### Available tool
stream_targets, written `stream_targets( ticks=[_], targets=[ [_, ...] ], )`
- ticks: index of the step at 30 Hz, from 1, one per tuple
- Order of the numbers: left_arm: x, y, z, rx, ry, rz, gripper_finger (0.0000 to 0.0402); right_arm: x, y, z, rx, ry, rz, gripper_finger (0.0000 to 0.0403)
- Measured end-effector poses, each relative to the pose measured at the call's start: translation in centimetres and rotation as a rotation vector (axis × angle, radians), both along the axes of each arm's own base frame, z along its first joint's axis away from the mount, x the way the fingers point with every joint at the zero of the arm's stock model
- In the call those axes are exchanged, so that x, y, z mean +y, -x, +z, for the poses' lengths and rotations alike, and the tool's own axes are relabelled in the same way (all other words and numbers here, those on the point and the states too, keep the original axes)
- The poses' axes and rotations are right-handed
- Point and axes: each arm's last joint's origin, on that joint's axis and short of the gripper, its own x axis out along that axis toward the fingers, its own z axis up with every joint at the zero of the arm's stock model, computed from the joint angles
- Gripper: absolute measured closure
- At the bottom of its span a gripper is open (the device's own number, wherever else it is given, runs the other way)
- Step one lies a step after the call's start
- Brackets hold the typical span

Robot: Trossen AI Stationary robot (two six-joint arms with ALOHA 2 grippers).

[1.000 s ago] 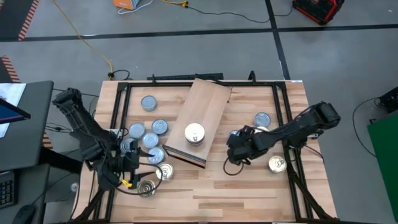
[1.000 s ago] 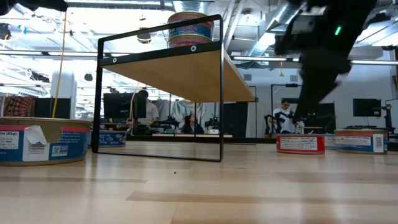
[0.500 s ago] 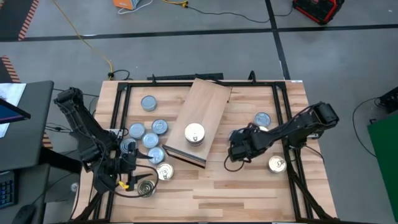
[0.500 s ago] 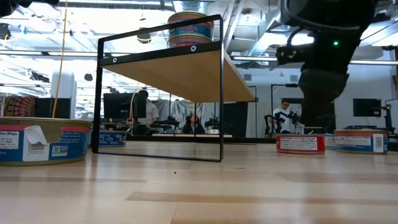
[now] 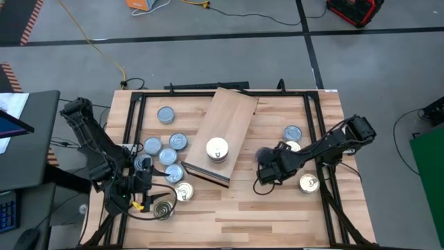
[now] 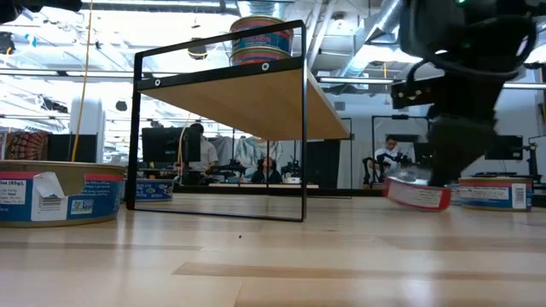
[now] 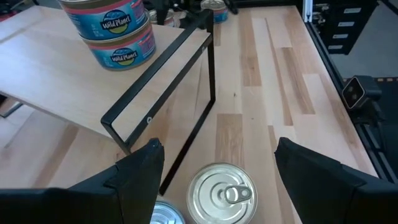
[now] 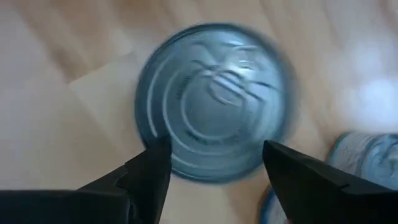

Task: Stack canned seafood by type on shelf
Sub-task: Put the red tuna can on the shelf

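The shelf point(image 5: 225, 128) is a light board on a black wire frame point(image 6: 217, 128), with two stacked cans point(image 7: 115, 34) standing on it. Several blue-grey and gold-lidded cans lie at the table's left point(image 5: 170, 156). More lie on the right point(image 5: 292, 132). My right gripper point(image 8: 216, 168) is open and comes down on a blue-grey-topped, red-labelled can point(image 6: 416, 194) right of the shelf. That can is tilted. My left gripper point(image 7: 214, 165) hangs open above a gold pull-tab can point(image 7: 222, 193), clear of it. My right gripper meets the blue-grey can at the rim point(image 8: 186, 171) nearest the fingers, coming from above at a steep slant. The open fingers overlap that rim; which finger touches it I cannot tell. The can is tipped, with one edge off the table point(image 6: 394, 189) and the other edge low.
Black frame rails point(image 5: 135, 132) run along the table's left, right and far sides. A gold can point(image 5: 309, 182) lies near my right arm. Bare wood point(image 5: 229, 215) stretches along the table's near edge in front of the shelf.
My right gripper has sunk toward the can and tipped more steeply downward. The red-labelled can, flat on the table before, now stands tilted with one edge raised. My left gripper has kept still.
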Motion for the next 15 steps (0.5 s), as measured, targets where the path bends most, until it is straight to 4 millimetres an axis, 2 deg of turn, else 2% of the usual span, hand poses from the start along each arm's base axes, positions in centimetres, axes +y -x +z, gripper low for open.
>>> stream_targets(
  ticks=[15],
  targets=[
    [-0.1,0.0,0.0,0.012,0.016,-0.011,0.0104,1.9,1.2,0.0,-0.019,0.002,-0.063,0.0112]
  ],
)
